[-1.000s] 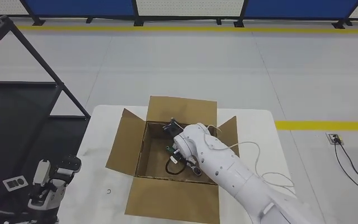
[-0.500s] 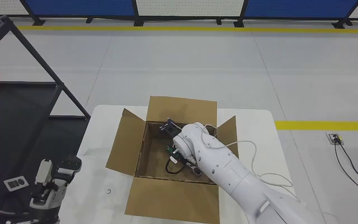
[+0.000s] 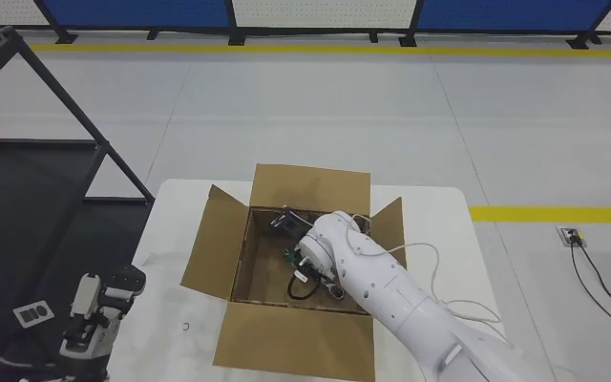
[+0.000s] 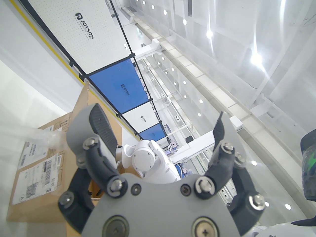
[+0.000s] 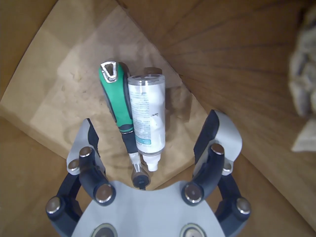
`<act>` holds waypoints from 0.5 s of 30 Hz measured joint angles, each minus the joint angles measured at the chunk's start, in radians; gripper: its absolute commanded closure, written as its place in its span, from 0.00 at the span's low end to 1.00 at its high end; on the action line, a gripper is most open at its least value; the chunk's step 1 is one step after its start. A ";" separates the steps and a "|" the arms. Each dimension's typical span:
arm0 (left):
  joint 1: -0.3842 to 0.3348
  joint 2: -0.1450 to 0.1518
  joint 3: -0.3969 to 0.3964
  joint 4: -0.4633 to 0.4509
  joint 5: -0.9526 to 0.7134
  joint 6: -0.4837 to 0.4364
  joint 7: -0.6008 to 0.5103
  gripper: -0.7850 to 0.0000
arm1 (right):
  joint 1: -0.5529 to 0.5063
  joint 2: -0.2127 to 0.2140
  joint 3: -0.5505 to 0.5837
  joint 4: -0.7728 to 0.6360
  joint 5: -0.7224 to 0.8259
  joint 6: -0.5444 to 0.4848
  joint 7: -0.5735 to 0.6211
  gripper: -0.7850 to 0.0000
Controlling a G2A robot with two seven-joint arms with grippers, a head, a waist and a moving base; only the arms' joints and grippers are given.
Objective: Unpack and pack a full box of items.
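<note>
Right wrist view: wide-spread pincer (image 5: 151, 122) over bottle (image 5: 147, 109), box wall (image 5: 222, 50) near.

A pale lump (image 5: 302, 80) (blurred, edge-cropped) cannot be identified.

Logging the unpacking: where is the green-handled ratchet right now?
In the right wrist view, the green-handled ratchet lies on the floor of the cardboard box beside the white bottle, before the open right gripper.

Matt brown cardboard box (image 5: 222, 50), rubbery green ratchet handle (image 5: 116, 99), glossy white plastic bottle (image 5: 148, 114)
</note>
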 measured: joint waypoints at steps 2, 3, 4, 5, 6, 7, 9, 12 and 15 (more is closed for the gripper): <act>0.000 0.000 0.001 0.000 0.001 0.000 0.001 0.00 | 0.006 0.004 0.012 0.023 0.008 -0.047 -0.010 0.46; 0.000 -0.001 0.001 0.000 0.001 0.000 0.001 0.00 | 0.009 0.005 0.020 0.038 0.016 -0.079 -0.016 0.52; 0.000 -0.001 0.001 -0.001 0.001 0.000 0.001 0.00 | 0.012 0.007 0.024 0.050 0.020 -0.102 -0.019 0.54; 0.000 -0.001 0.001 -0.001 0.001 0.000 0.001 0.00 | 0.014 0.007 0.028 0.060 0.022 -0.122 -0.021 0.55; 0.000 -0.001 0.002 -0.001 0.000 0.000 0.001 0.00 | 0.017 0.008 0.031 0.073 0.023 -0.140 -0.024 0.58; 0.000 -0.001 0.002 -0.001 0.000 0.000 0.001 0.00 | 0.018 0.007 0.032 0.081 0.023 -0.148 -0.024 0.59; 0.000 -0.001 0.002 -0.001 0.000 0.001 0.000 0.00 | 0.019 0.004 0.031 0.093 0.020 -0.161 -0.025 0.60; -0.002 -0.002 0.004 -0.001 0.004 0.004 0.002 0.00 | 0.021 -0.001 0.031 0.106 0.017 -0.171 -0.030 0.62; -0.005 -0.002 0.007 -0.002 0.005 0.006 0.002 0.00 | 0.021 -0.007 0.027 0.114 0.009 -0.174 -0.027 0.63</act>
